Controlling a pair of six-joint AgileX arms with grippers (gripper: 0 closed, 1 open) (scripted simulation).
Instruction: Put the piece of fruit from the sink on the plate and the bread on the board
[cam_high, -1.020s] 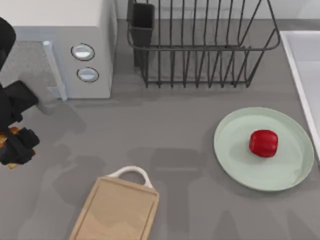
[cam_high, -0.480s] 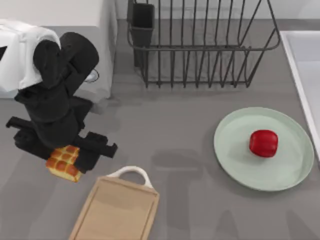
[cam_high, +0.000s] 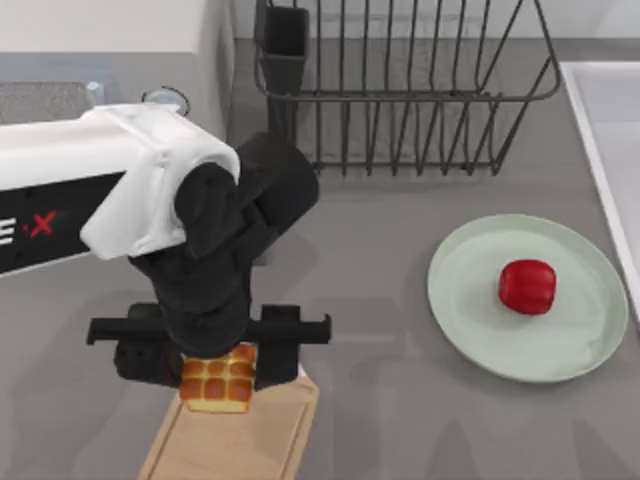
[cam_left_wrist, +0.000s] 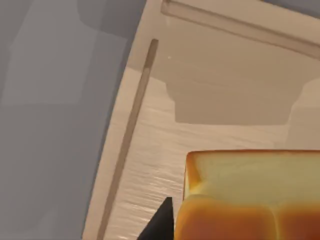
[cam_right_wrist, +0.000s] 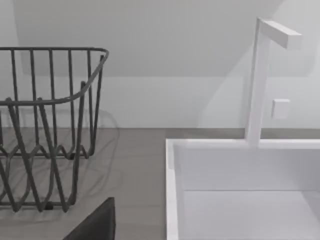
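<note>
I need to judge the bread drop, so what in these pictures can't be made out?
- Whether the bread touches the board: the top view looks straight down, and the left wrist view cuts the bread's underside off at its lower edge.
- The board's handle end: covered by the left gripper in the top view.
- The sink: cut by the top view's right edge; the right wrist view misses its floor.
- The microwave's front: hidden behind the left arm.

Even, soft light is falling from above, and we are seeing no glare. Our left arm (cam_high: 150, 200) is casting a faint blurred shadow onto the grey table (cam_high: 380, 330). The dish rack (cam_right_wrist: 45, 125) is throwing thin looping shadows. Close up, the bread (cam_left_wrist: 250, 200) is looking soft-edged against the board (cam_left_wrist: 150, 165).
</note>
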